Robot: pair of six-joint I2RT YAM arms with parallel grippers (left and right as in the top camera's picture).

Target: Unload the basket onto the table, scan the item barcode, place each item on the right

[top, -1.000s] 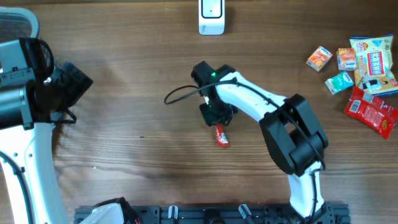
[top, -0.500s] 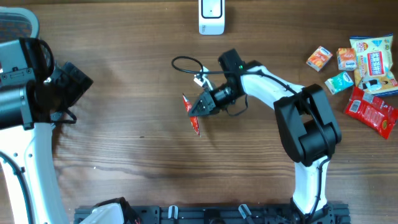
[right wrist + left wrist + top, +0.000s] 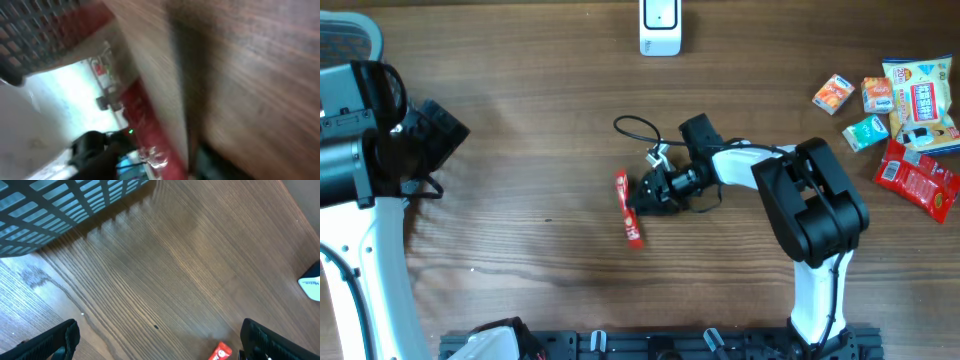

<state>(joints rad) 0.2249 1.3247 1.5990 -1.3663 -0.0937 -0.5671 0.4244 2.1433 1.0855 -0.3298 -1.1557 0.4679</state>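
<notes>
One red snack packet lies on the table just beside the right gripper, whose jaw state I cannot tell; left gripper gapes empty; best grasp it squarely before facing the white scanner.

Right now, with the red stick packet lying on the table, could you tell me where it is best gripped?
Probably at its middle, from straight above, with the jaws closing across the narrow width. The red stick packet lies flat on the table, long and thin, so its long edges are the only pinchable faces. The right gripper is right beside it.
</notes>
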